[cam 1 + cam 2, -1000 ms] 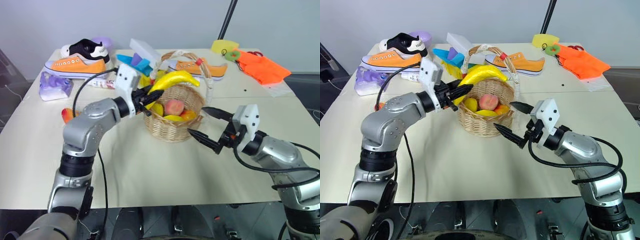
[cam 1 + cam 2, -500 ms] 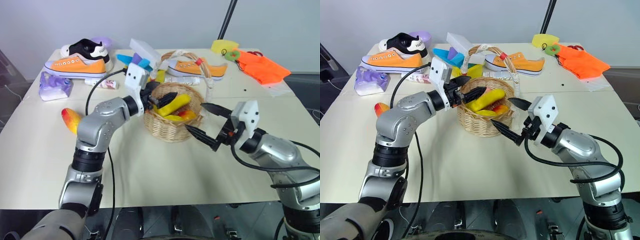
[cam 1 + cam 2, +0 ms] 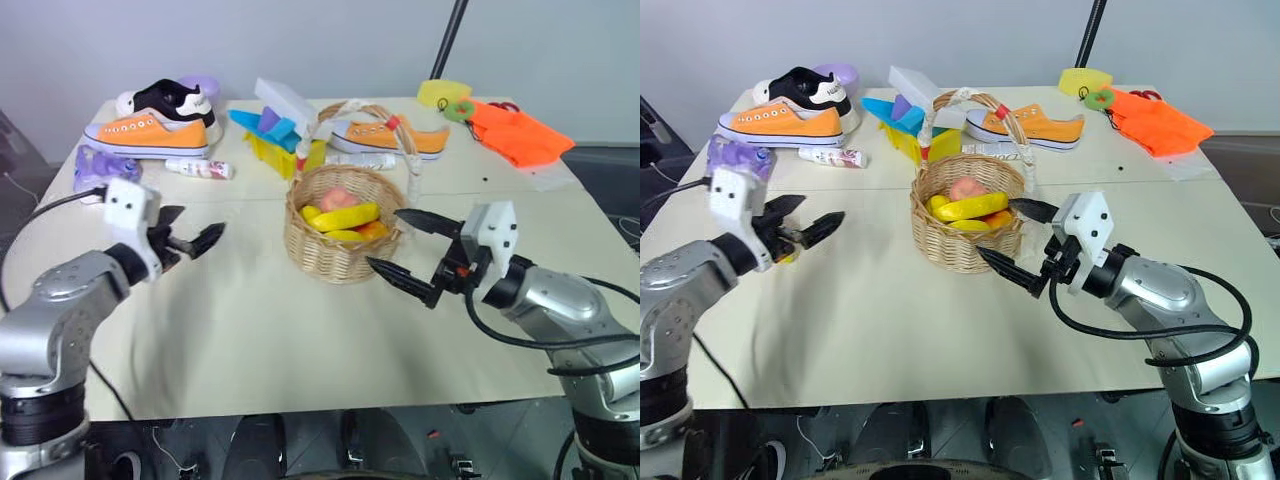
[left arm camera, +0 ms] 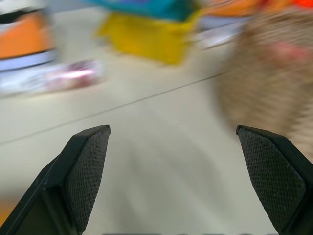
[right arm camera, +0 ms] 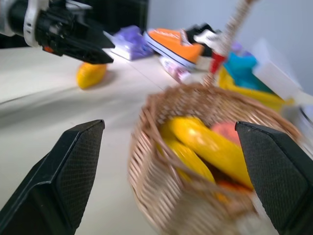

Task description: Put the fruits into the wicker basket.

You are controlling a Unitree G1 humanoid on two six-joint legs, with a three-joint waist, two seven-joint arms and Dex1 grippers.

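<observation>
Sneakers (image 3: 150,128) and tray (image 3: 285,155) behind basket (image 3: 340,250)

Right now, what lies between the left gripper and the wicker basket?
Only bare table lies between the left gripper and the basket, as the left eye view shows.

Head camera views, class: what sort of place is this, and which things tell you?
Probably an indoor robot test setup: a plain table with mismatched props, orange sneakers, a wicker basket of fruit, against a bare wall.
</observation>
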